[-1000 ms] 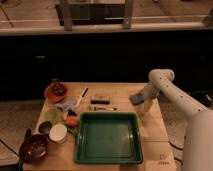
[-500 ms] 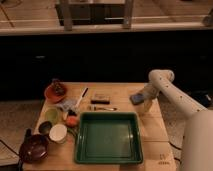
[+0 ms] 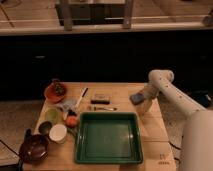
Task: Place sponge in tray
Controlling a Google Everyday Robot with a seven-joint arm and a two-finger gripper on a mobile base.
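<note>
The one camera sits raised at the near side of the worktop (image 3: 152, 127) and looks down and across it toward the dark wall behind, close enough that the top's near edge is cut off. The robot's pale arm (image 3: 172, 95) runs up from the lower right corner. Its pincer (image 3: 144, 105) is low at the worktop's right side, just beside the sponge (image 3: 136, 98).

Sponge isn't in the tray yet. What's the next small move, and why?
Probably centre the open gripper over the sponge and lower: it hangs just beside the sponge, holding nothing, and the sponge lies on the table, outside the green tray.
</note>
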